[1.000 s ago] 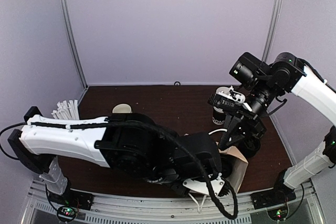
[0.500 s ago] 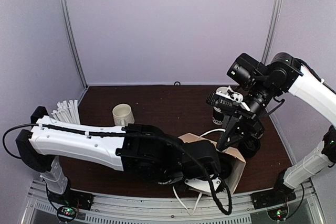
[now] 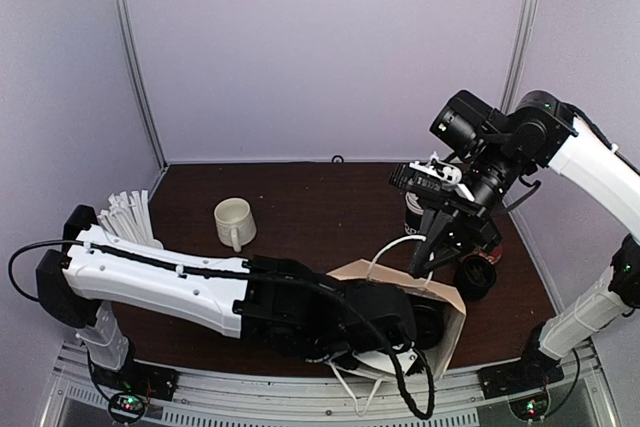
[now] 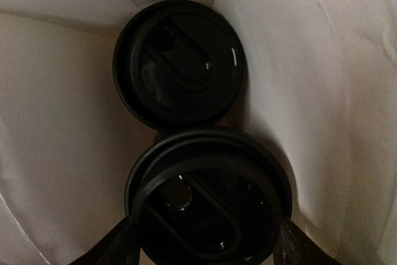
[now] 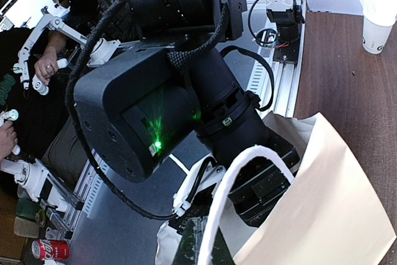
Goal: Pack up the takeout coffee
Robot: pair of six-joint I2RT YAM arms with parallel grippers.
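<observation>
Across the bottom of the top view, left arm (image 3: 170, 272) reaches into bag (image 3: 445, 312) at lower centre and hides part of its inside. Right of centre, right gripper (image 3: 428, 252) is closed on handle (image 3: 395, 250), holding that side up. Only the left wrist view shows both coffees. Both cups stand upright in the bag, far cup (image 4: 180, 63) at upper centre and near cup (image 4: 208, 197) just below it. Left gripper (image 4: 208, 252) sits straight above the near cup, fingers (image 4: 121, 246) clamped on its sides under the lid. Letting go and rising straight up looks next. The right wrist view shows only the bag's outside.
</observation>
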